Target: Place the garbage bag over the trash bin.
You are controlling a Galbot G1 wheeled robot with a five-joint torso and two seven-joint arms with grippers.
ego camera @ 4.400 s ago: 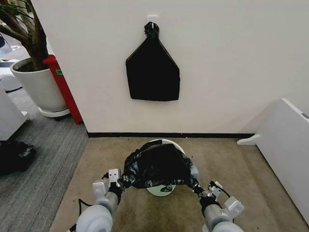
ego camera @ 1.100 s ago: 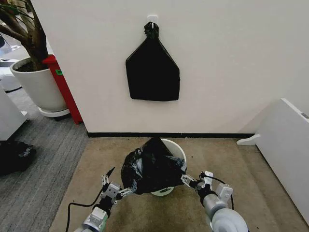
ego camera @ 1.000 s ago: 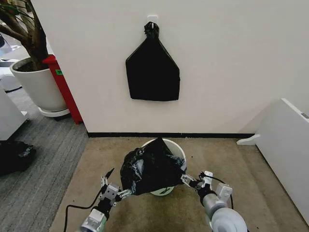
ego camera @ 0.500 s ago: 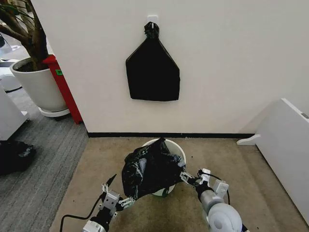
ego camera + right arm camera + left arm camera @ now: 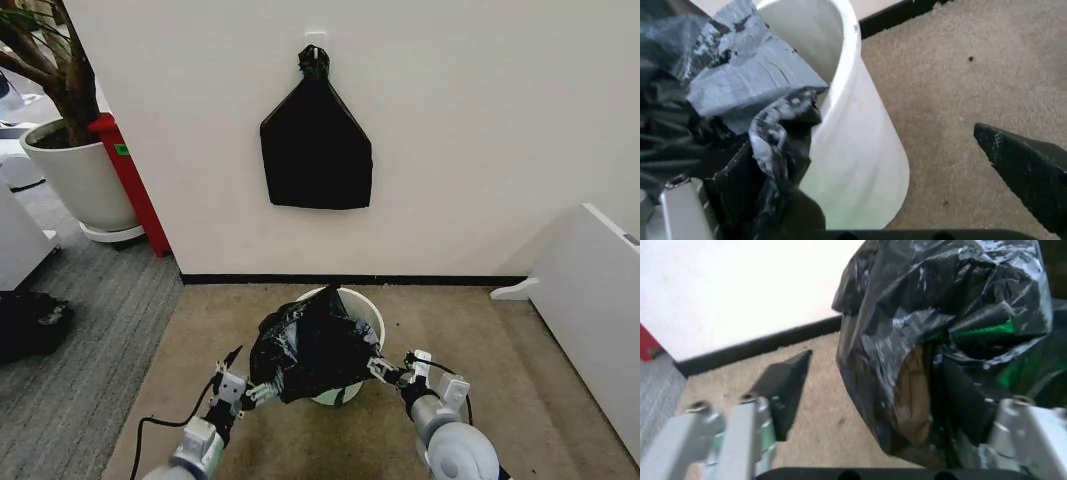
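Observation:
The glossy black garbage bag lies bunched over the front and left of the white trash bin. The bin's far rim and inside stay bare. My left gripper is low at the bag's left edge, open. In the left wrist view the garbage bag hangs between the spread fingers. My right gripper is at the bag's right edge, also open. The right wrist view shows the bin's wall and a fold of the garbage bag between its wide-apart fingers.
A flat black bundle hangs on the wall behind the bin. A large white plant pot and a red post stand at the far left. A white panel lies at the right, and a dark bag on the floor at the left.
The left gripper dropped back from the bag, then rose to its left edge again. The right gripper crept a little toward the bin. The bag has slumped slightly.

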